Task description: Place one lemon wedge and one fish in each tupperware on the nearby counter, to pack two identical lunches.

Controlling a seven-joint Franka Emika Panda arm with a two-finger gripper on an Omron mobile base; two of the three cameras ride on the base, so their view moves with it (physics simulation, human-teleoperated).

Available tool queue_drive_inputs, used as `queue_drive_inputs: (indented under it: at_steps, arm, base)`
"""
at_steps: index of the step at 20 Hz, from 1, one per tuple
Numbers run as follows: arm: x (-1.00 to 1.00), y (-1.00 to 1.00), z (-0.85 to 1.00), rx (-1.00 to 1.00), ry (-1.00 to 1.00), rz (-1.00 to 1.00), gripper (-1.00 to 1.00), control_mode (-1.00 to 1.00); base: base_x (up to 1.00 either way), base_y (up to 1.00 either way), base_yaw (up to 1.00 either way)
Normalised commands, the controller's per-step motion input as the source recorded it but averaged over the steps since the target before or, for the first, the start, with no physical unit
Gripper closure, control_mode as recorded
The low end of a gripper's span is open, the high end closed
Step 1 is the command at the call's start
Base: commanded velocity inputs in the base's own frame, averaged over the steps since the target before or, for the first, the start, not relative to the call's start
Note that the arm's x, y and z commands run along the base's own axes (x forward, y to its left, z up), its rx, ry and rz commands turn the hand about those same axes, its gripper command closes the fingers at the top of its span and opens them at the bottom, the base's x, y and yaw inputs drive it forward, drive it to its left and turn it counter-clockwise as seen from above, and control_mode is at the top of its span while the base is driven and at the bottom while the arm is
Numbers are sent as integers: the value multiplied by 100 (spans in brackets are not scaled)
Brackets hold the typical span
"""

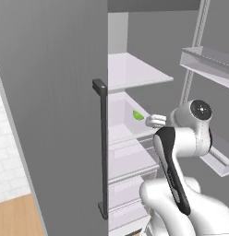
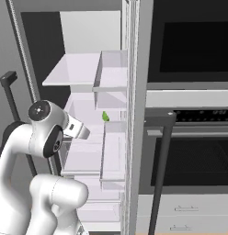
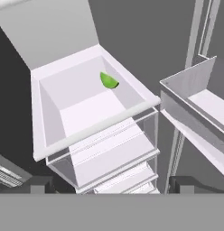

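One lemon wedge [image 3: 109, 81] in the open fridge drawer [image 3: 55, 108] by its back wall, hand [image 3: 112, 184] fingers spread apart, empty.

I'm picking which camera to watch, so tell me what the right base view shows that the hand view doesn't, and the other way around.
Right base view alone: the black oven beside the fridge, the fridge door's long dark handle, and the white arm reaching in. Hand view alone: the gripper with its two dark fingertips wide apart, holding nothing, and a look down into the open white fridge drawer. Both: the lemon wedge lying in that drawer near its back corner, the fridge shelves, and the door bins.
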Motion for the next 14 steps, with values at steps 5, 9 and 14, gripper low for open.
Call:
queue_drive_inputs:
  at_steps: [5,9,14]
  arm:
    - [71,38,-1,-3,6,0,-100,-100]
    - [62,14,0,-1,6,0,-100,-100]
    - [19,0,-19,-3,0,17,-100,-100]
  base:
    - [0,0,0]
    - [0,0,0]
    - [0,0,0]
